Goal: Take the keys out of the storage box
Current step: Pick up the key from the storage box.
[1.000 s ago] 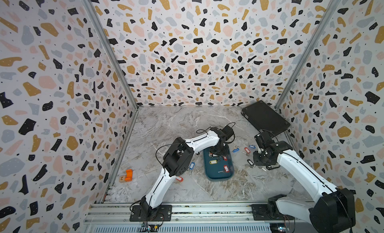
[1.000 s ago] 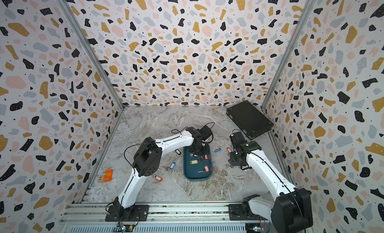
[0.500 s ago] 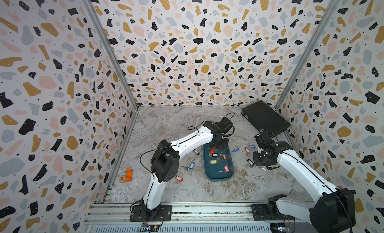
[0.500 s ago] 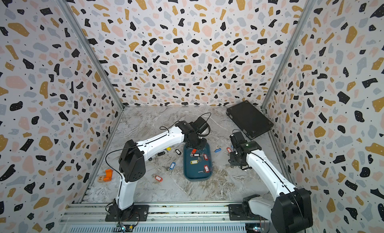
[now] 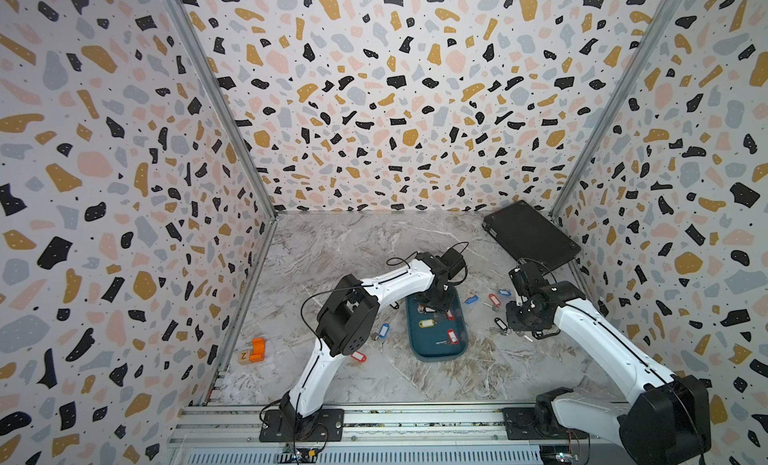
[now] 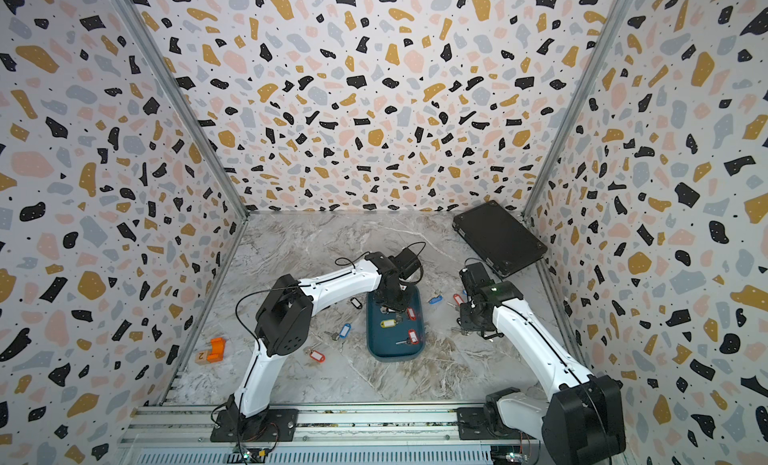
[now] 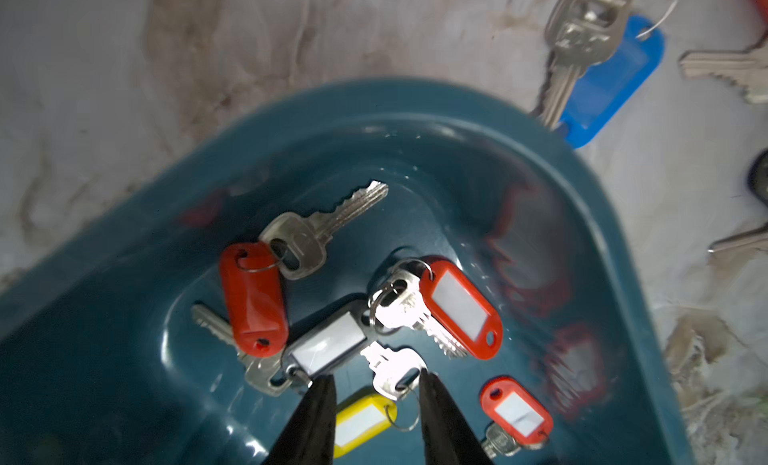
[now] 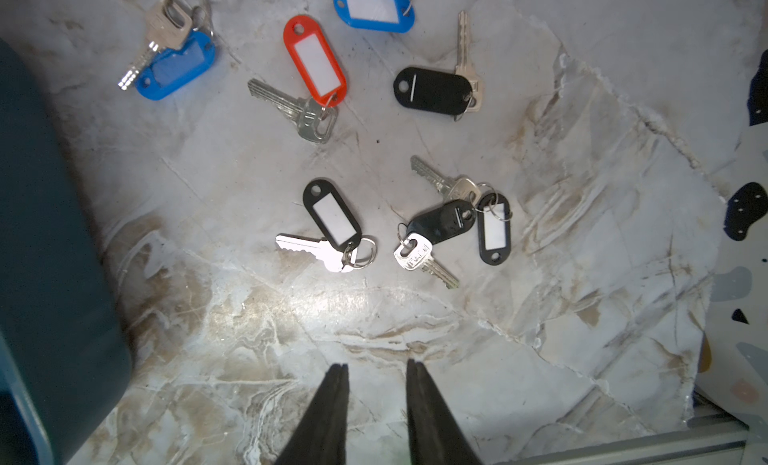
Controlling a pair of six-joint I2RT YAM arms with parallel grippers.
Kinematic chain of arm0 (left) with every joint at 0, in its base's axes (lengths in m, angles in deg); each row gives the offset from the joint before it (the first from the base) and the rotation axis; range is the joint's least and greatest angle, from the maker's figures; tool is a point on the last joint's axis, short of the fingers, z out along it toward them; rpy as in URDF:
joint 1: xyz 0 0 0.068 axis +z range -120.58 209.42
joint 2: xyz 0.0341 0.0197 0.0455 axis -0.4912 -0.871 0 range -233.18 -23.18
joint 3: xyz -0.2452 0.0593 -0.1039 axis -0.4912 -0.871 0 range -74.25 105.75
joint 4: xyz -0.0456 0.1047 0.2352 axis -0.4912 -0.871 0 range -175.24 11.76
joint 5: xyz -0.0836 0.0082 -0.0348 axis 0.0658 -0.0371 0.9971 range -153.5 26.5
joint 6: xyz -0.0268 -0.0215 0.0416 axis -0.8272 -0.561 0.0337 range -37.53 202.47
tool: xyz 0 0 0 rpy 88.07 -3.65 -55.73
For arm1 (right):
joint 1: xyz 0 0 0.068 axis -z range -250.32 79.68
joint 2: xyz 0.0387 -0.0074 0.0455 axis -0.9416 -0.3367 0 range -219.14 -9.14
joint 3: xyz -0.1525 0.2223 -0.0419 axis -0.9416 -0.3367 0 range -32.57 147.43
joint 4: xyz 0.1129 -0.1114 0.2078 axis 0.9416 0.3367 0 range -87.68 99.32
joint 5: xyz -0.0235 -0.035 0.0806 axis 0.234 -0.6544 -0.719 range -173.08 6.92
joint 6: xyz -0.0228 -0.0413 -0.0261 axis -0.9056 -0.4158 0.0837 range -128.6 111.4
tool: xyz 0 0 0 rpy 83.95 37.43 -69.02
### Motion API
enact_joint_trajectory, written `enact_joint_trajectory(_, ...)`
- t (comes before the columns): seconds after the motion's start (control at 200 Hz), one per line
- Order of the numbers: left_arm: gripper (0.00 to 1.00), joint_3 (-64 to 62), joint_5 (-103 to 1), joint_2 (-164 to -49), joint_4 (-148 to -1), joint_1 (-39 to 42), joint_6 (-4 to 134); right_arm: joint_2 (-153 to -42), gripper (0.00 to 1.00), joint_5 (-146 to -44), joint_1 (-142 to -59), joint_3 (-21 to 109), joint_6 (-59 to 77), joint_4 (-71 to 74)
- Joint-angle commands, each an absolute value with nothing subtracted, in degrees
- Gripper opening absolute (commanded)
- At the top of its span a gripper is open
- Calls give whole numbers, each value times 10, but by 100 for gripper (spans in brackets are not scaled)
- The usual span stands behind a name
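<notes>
The storage box is a shallow teal tray in the middle of the marble floor. Several keys lie in it: red tags, a grey tag, a yellow tag. My left gripper hangs open over the box's far end, its fingertips either side of the yellow tag's silver key, gripping nothing. My right gripper is open and empty above bare floor, right of the box. More keys lie there, with black, red and blue tags.
A flat black case lies at the back right corner. An orange block sits by the left wall. Loose keys with blue and red tags lie on the floor left of the box.
My left arm swung toward the box's far left corner and came back over its far end, and its jaws have opened. The right arm stayed put and its jaws parted a little.
</notes>
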State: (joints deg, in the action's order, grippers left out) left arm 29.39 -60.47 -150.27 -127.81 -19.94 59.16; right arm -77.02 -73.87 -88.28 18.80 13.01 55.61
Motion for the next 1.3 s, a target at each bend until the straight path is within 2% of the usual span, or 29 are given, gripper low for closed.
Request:
enact_joint_trajectory(0.0,33,290,-593,-1519,-1260,-193,601,-771,30,-741,-883,187,132,562)
enact_joint_trajectory(0.295,19,317,-618,-1550,-1269,-190,611,-774,28,-741,-883,187,132,563)
enact_joint_trajectory(0.4,17,321,-625,-1546,-1275,-191,612,-774,27,-740,-883,187,132,563)
enact_joint_trajectory(0.501,19,322,-636,-1535,-1280,-190,615,-775,27,-741,-883,187,132,563)
enact_joint_trajectory(0.691,35,338,-651,-1521,-1292,-191,622,-777,27,-741,-883,187,132,563)
enact_joint_trajectory(0.781,38,350,-654,-1527,-1297,-189,626,-778,27,-743,-883,187,132,563)
enact_joint_trajectory(1.086,37,377,-645,-1553,-1305,-186,629,-782,27,-745,-883,187,132,563)
enact_joint_trajectory(1.292,33,387,-641,-1565,-1306,-184,631,-785,27,-746,-883,187,132,562)
